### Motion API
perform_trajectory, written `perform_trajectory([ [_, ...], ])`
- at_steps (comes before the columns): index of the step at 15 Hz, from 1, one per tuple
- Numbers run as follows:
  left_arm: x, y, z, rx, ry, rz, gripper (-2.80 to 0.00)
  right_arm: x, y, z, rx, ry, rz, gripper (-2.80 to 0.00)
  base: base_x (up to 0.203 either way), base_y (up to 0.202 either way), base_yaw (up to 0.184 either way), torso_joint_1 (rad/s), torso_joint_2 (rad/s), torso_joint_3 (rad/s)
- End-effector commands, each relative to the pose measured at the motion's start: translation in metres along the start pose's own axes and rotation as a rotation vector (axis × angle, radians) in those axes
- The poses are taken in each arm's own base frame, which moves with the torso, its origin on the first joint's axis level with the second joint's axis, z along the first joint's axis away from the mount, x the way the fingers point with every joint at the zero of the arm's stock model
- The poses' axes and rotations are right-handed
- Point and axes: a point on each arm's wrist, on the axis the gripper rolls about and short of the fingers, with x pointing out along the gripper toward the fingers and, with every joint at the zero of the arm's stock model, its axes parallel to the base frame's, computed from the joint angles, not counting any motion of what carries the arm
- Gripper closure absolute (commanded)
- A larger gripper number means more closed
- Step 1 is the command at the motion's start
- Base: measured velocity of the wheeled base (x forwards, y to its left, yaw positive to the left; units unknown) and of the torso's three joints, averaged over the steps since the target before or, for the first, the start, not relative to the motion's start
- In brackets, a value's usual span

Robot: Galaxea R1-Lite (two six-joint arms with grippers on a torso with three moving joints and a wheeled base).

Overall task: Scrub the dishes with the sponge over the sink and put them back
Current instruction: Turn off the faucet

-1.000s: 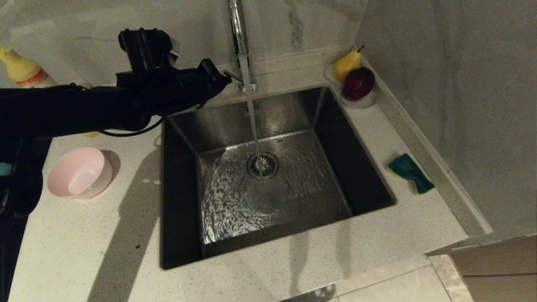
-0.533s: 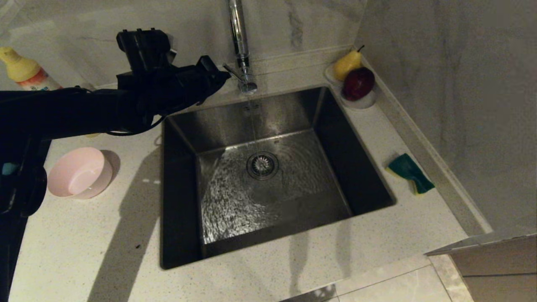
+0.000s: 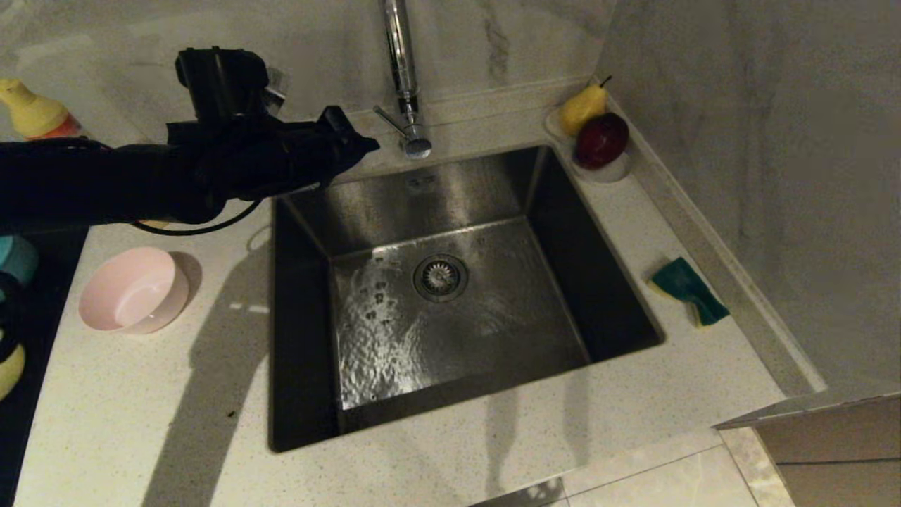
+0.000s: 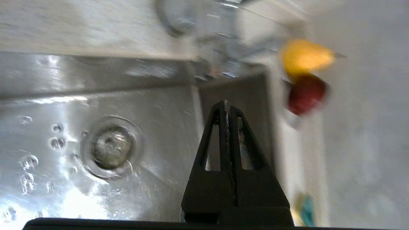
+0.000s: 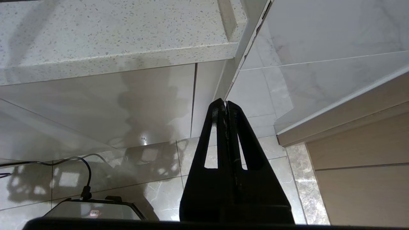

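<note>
The steel sink [image 3: 450, 190] is wet, and no water runs from the chrome tap [image 3: 402, 70]. My left gripper [image 3: 369, 146] hovers shut and empty over the sink's back left corner, just left of the tap lever [image 3: 386, 117]. In the left wrist view, the left gripper [image 4: 227, 105] is pressed together above the basin, with the drain [image 4: 110, 147] beside it. The pink bowl [image 3: 130, 289] stands on the counter left of the sink. Slivers of a light blue bowl [image 3: 15, 257] and a yellow bowl [image 3: 7, 370] show at the far left edge. The sponge [image 3: 688, 290] lies right of the sink. My right gripper [image 5: 226, 103] hangs shut off the counter's front right edge, above its height.
A white dish with a pear [image 3: 583, 105] and a red apple [image 3: 602, 139] sits at the back right corner by the wall. A yellow-capped bottle [image 3: 32, 113] stands at the back left. The wall runs close along the right counter edge.
The water stream from the tap thinned and then stopped. My left gripper drew back leftward, away from the tap lever. The right arm stayed still.
</note>
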Motion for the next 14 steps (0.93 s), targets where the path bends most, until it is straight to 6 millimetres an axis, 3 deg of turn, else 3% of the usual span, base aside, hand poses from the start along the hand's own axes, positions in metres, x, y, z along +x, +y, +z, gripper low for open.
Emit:
perform_trajectory([
  [1, -0.017, -0.018, 0.011, 0.006, -0.01, -0.058, 0.0, 0.0, 0.0, 0.0, -0.001, 0.0, 0.002, 0.0, 0.0, 0.0, 0.0, 0.0, 0.0, 0.0],
  [6, -0.004, -0.006, 0.003, -0.027, 0.008, -0.046, 0.0, 0.0, 0.0, 0.0, -0.001, 0.0, 0.001, 0.0, 0.0, 0.0, 0.0, 0.0, 0.0, 0.0],
  [14, 0.015, -0.004, 0.01, -0.093, -0.028, -0.079, 0.0, 0.0, 0.0, 0.0, -0.001, 0.0, 0.002, 0.0, 0.0, 0.0, 0.0, 0.0, 0.0, 0.0],
])
